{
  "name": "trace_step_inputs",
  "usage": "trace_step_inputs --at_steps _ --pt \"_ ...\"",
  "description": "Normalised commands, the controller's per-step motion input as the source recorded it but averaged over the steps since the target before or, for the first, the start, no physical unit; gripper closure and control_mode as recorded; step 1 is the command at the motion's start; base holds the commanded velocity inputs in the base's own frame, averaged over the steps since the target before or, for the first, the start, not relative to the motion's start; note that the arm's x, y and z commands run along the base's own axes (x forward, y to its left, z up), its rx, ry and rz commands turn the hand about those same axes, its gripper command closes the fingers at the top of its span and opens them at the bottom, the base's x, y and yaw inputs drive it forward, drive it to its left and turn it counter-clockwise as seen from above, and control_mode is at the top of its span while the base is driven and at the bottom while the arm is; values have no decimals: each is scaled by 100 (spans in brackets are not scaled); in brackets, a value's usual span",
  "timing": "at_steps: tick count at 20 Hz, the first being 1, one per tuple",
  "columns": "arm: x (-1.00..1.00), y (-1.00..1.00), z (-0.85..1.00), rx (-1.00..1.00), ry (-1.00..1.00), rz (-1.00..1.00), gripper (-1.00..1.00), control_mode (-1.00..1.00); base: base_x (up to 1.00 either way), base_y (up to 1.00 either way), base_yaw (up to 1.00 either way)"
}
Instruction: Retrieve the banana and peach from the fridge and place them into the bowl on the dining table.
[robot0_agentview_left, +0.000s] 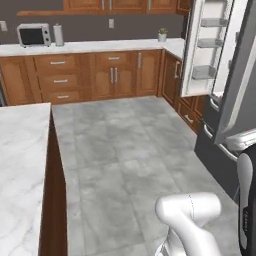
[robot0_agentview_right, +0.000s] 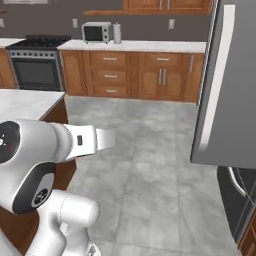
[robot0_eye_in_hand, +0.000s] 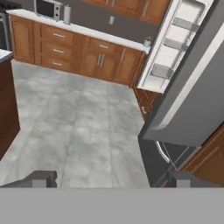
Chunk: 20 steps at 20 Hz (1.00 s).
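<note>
Kitchen floor beside the open fridge (robot0_agentview_left: 220, 65)
Tool (robot0_eye_in_hand: 111, 179) spread wide and empty, ready for fruit inside.

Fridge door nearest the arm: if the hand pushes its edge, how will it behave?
The fridge door stands open, so it would likely swing rather than resist. It is a tall slab, so probably heavy and slow to start. The open hand touches nothing.
</note>
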Motion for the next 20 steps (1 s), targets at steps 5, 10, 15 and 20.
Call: trace_step_inputs --at_steps 5,10,15,20 --pt "0 0 0 0 0 0 -100 100 100 0 -29" --pt "0 0 0 0 0 0 -100 100 80 0 -36" --pt "0 0 0 0 0 0 -100 100 46 0 -41" --pt "0 0 0 0 0 0 -100 100 42 5 -47"
